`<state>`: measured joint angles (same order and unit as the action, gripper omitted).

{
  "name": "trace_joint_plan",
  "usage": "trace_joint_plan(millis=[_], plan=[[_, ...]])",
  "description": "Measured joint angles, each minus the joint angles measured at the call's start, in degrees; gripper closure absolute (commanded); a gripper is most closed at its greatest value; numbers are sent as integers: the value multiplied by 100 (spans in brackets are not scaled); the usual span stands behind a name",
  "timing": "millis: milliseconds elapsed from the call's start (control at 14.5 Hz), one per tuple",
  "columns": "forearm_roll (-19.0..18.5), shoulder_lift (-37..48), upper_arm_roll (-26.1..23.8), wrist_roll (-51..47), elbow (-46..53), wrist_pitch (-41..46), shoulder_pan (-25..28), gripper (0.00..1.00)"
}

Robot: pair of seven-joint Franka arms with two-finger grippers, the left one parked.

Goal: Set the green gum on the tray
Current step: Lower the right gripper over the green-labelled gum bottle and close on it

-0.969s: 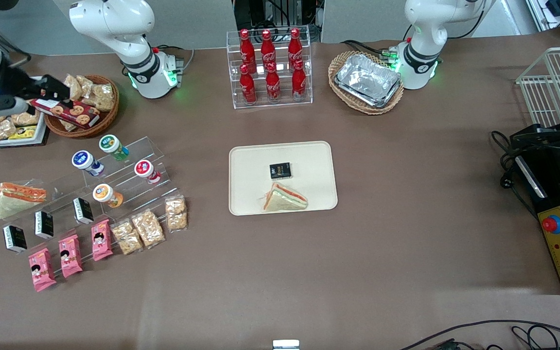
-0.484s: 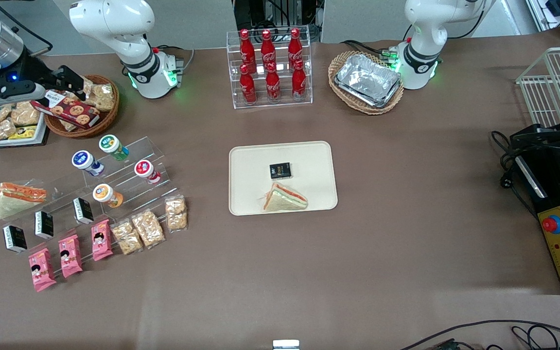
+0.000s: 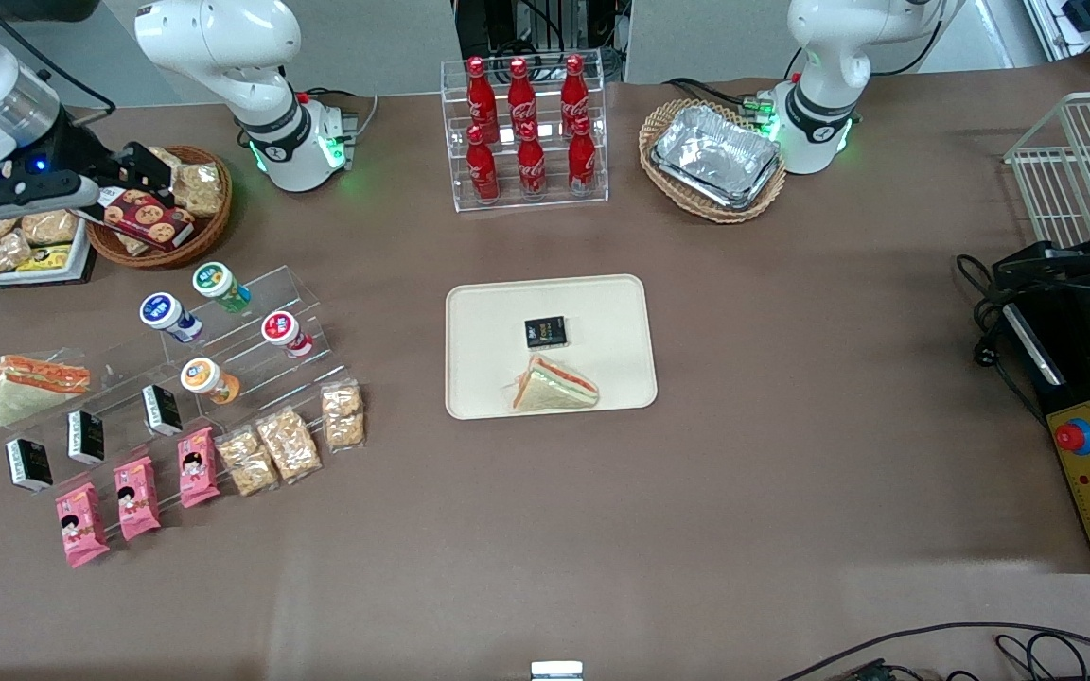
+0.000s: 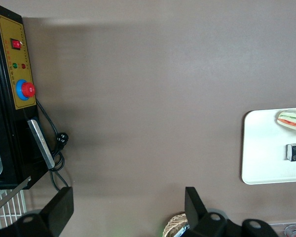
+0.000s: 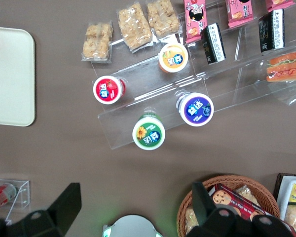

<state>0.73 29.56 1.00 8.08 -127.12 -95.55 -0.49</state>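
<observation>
I see gripper (image 3: 143,170) wide open, empty, above wicker snack basket (image 3: 187,236); green gum (image 3: 220,286) on acrylic riser (image 3: 272,289), tray (image 3: 602,312) well apart.

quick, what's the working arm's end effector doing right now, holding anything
Right end effector: open and empty, up over the wicker snack basket, farther from the front camera than the green gum, which sits untouched on the clear stand.

Your black two-finger gripper (image 3: 143,170) has moved only slightly and still hangs over the round wicker snack basket (image 3: 209,227).
</observation>
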Motion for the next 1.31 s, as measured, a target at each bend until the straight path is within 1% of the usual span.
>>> trace_joint_plan(millis=[346,899,1038,1314], plan=[[-1,-104,5,0,-689,-865,-9,0],[-1,-855,23,0,-1402,-2136,-30,0],[-1,-969,23,0,-1568,-2356,-30,0],[-1,-1068,23,0,-1679,-2474,-30,0]])
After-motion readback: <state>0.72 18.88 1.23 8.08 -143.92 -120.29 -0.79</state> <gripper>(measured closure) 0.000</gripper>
